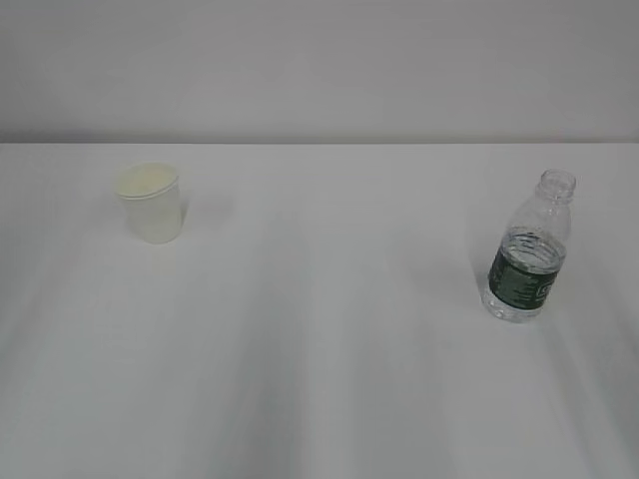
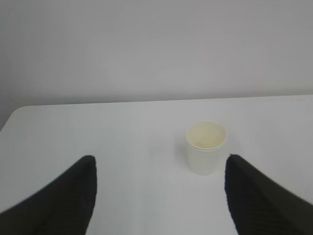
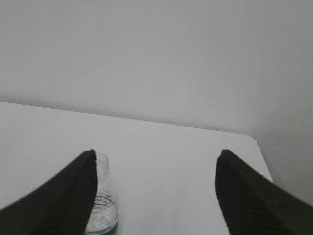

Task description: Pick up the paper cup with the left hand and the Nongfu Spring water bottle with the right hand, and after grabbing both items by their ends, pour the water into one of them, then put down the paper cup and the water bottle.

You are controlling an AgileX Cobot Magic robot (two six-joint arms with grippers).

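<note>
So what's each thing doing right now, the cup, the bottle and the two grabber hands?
paper cup: upright on the table, untouched.
water bottle: upright, no cap, partly filled with water.
left gripper: open, holding nothing, cup ahead.
right gripper: open, holding nothing, bottle by one finger.

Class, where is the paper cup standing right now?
The paper cup stands upright on the white table's far left in the exterior view, well apart from the water bottle at right.

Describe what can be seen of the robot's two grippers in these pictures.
Only fingers show, in the wrist views. The left gripper has two black, tapering fingers with fine ribbing. The right gripper looks alike: black ribbed fingers. No cables, markings or arm bodies are visible.
</note>
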